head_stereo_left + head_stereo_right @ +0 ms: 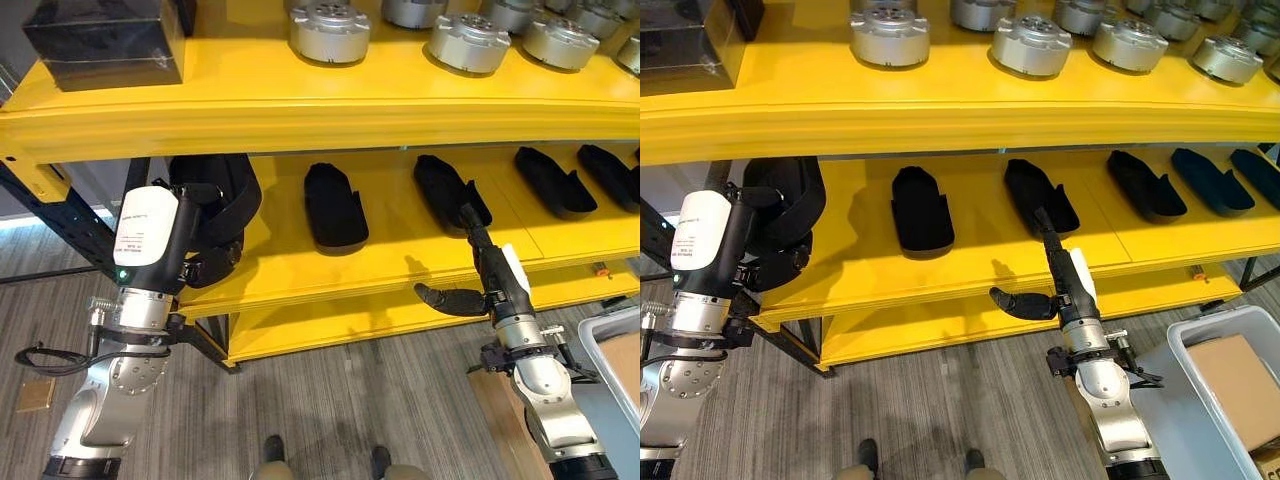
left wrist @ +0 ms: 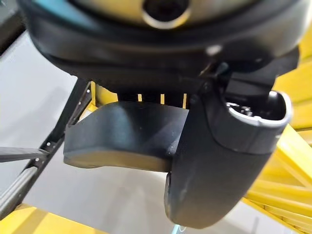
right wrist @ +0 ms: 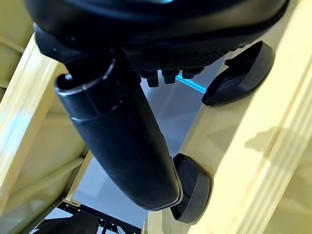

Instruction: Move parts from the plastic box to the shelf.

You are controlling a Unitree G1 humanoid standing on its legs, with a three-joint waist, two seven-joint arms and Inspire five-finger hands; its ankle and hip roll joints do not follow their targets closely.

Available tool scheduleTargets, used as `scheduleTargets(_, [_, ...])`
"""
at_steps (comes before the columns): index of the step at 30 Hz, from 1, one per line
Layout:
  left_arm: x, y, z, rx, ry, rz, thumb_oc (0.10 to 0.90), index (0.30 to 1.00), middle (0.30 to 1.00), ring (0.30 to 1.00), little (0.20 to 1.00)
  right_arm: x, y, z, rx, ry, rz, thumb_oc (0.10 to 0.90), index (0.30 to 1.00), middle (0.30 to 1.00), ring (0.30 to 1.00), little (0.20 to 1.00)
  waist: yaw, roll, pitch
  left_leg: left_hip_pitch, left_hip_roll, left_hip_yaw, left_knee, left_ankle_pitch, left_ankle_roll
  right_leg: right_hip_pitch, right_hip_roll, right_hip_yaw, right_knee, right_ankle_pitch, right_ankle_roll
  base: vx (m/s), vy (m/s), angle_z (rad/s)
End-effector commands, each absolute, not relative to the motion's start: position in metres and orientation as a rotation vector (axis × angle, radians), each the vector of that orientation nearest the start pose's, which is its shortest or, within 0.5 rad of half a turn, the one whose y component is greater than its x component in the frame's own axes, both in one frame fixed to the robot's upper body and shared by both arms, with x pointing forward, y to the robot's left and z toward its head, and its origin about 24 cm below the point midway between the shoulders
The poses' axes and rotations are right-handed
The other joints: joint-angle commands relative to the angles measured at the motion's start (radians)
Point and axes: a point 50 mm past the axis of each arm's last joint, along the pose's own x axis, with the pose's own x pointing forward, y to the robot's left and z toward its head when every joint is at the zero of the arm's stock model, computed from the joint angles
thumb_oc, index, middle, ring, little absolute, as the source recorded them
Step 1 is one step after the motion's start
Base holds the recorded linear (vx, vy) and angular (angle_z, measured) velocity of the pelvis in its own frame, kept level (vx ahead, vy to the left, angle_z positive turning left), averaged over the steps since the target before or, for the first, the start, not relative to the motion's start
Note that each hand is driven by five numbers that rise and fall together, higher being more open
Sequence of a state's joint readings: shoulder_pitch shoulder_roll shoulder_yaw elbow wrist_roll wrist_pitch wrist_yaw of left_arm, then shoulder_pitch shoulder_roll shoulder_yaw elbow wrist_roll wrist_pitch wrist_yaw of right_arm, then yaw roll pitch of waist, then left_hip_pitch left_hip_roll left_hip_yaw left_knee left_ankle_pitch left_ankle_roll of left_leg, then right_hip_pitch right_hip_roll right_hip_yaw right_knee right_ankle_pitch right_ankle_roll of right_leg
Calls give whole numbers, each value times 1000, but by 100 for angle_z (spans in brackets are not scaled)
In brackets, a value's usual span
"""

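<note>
A black shell-shaped part [image 1: 225, 195] hangs over the left end of the yellow shelf's middle tier [image 1: 400, 265]. My left hand [image 1: 212, 264] is curled under it. In the left wrist view the part [image 2: 122, 136] shows just past the thumb [image 2: 219, 170]. My right hand [image 1: 1057, 262] stands in front of the middle tier, fingers straight and pointing forward, thumb stuck out sideways, holding nothing. Several more black parts [image 1: 333, 205] [image 1: 1038, 193] lie in a row on that tier. The grey plastic box [image 1: 1185, 375] stands at the lower right.
Several silver round parts [image 1: 328, 30] sit on the top tier, with a black box [image 1: 105, 40] at its left end. A lower yellow tier [image 1: 330, 325] runs beneath. A brown cardboard piece [image 1: 1237, 385] lies in the plastic box. Grey floor lies in front of the shelf.
</note>
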State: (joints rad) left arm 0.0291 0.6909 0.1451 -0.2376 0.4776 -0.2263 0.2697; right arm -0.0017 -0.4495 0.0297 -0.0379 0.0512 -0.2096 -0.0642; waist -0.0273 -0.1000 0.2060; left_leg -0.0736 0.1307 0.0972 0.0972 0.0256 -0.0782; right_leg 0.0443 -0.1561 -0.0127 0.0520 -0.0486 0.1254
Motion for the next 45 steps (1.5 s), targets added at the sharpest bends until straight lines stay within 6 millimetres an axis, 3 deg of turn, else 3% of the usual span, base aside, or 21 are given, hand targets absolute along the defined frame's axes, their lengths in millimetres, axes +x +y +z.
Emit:
scheduleTargets(1, [232,249,215,1164,-842,318,400,300,300,300,300,253,-226,133,-419,-469,-36,900,1000,1000,1000,1000,-17,-8,-121,-87,115,-26,164,-92,-23,20,-87,-12,71,-44,33,-1,25,8])
scheduleTargets(10, [247,259,206,1278,-746,292,400,300,300,300,300,258,-233,135,-450,-464,-79,900,1000,1000,1000,1000,-29,11,-111,-134,105,-51,230,-118,-26,-7,-91,-22,132,-76,33,-2,23,8])
scheduleTargets(23, [284,269,217,1522,-697,297,400,300,300,300,300,269,-224,150,-459,-530,-40,900,1000,1000,1000,1000,-68,40,-74,-238,114,-92,409,-180,-28,-138,-83,6,342,-169,11,-23,9,3])
scheduleTargets(33, [305,279,224,1656,-644,341,400,300,300,300,300,271,-218,153,-450,-551,-4,900,1000,1000,1000,1000,-86,49,-57,-310,110,-121,559,-253,-7,-240,-75,49,510,-251,-17,-22,21,-7])
scheduleTargets(45, [332,282,233,1892,-565,275,400,300,300,300,300,266,-219,154,-460,-565,25,900,1000,1000,1000,1000,-118,61,-42,-382,109,-137,634,-278,-3,-321,-65,67,593,-281,-26,-2,0,0])
